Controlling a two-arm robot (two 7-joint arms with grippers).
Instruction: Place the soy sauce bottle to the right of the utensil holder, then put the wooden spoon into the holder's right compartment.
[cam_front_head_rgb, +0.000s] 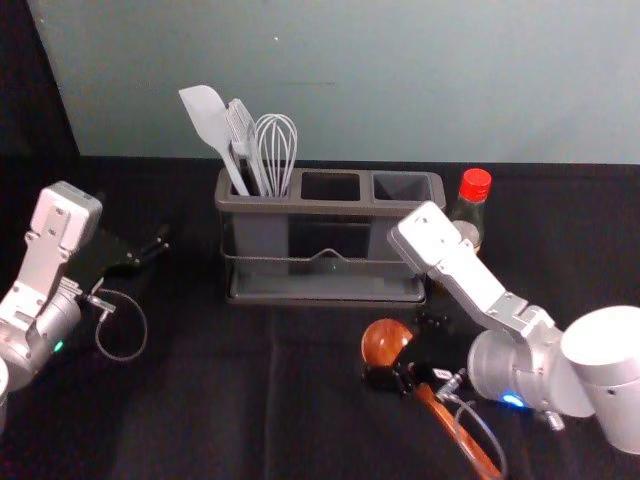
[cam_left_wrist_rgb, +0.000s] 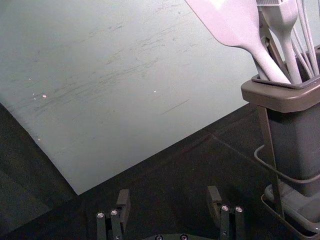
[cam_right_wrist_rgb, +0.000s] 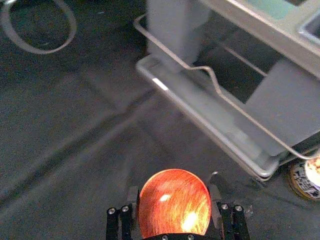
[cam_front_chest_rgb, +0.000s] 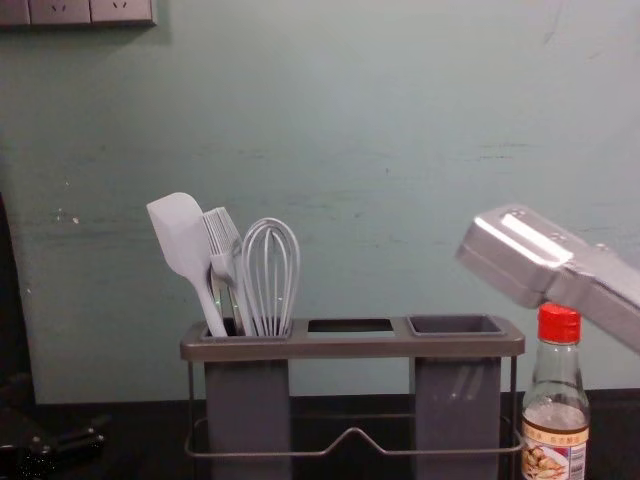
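Dark cloth (cam_front_head_rgb: 200, 400) on the table, grey-green wall (cam_front_head_rgb: 400, 80) behind. Soy sauce bottle (cam_front_chest_rgb: 556, 400) upright just right of the utensil holder (cam_front_chest_rgb: 350, 347). Right gripper (cam_right_wrist_rgb: 174, 194) low before the holder; its fingers pinch the wooden spoon (cam_right_wrist_rgb: 174, 205) by the bowl's sides, handle pointing back toward the robot. Judged: light, stiff, lacquer-slick; the round bowl could swivel, the neck would hold surer. Left gripper (cam_left_wrist_rgb: 167, 202) idle, left of the holder, fingers spread.
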